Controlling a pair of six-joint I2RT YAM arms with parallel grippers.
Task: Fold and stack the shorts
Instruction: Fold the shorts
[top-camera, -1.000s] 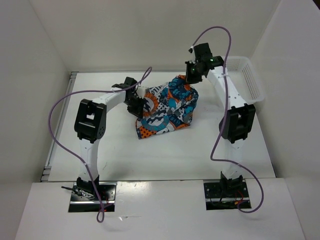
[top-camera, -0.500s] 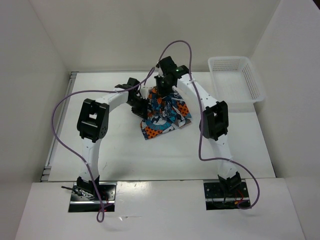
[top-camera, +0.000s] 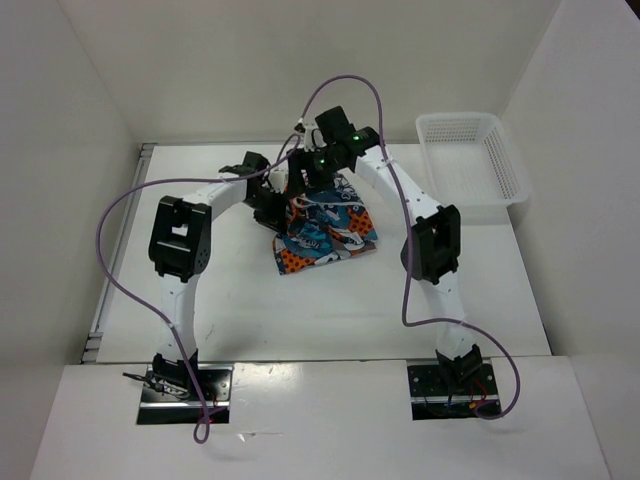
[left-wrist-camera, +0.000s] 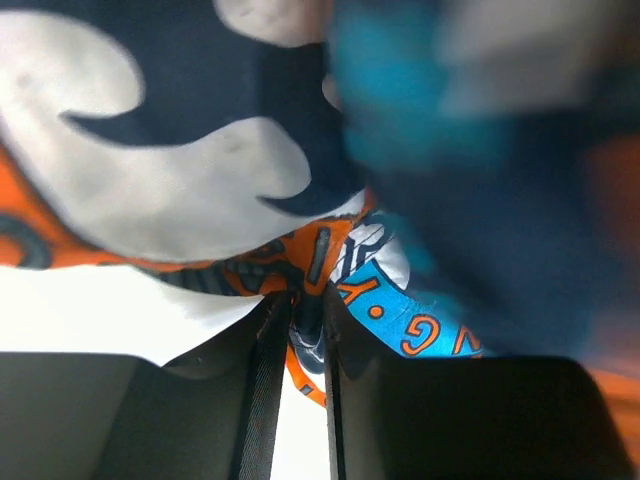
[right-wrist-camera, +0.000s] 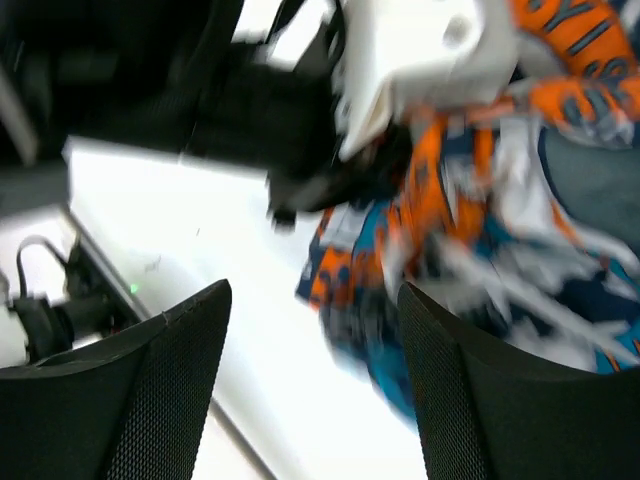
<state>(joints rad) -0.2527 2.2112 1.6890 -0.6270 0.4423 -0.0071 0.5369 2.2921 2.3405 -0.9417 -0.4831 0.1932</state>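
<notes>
Both jaws of my left gripper (left-wrist-camera: 297, 340) press tight on a fold of the shorts (top-camera: 325, 235). My right gripper (right-wrist-camera: 310, 295) gapes wide, holding nothing, with the cloth just ahead of it.

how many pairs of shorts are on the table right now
1: the shorts lie bunched in the middle of the table, an edge pinched in the left end effector. Another pair under the bundle may be hidden.

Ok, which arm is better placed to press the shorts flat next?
Right, probably. The right hand is open and empty above the shorts, free to press down. The left hand is shut on an edge of the fabric and would have to let go first.
</notes>
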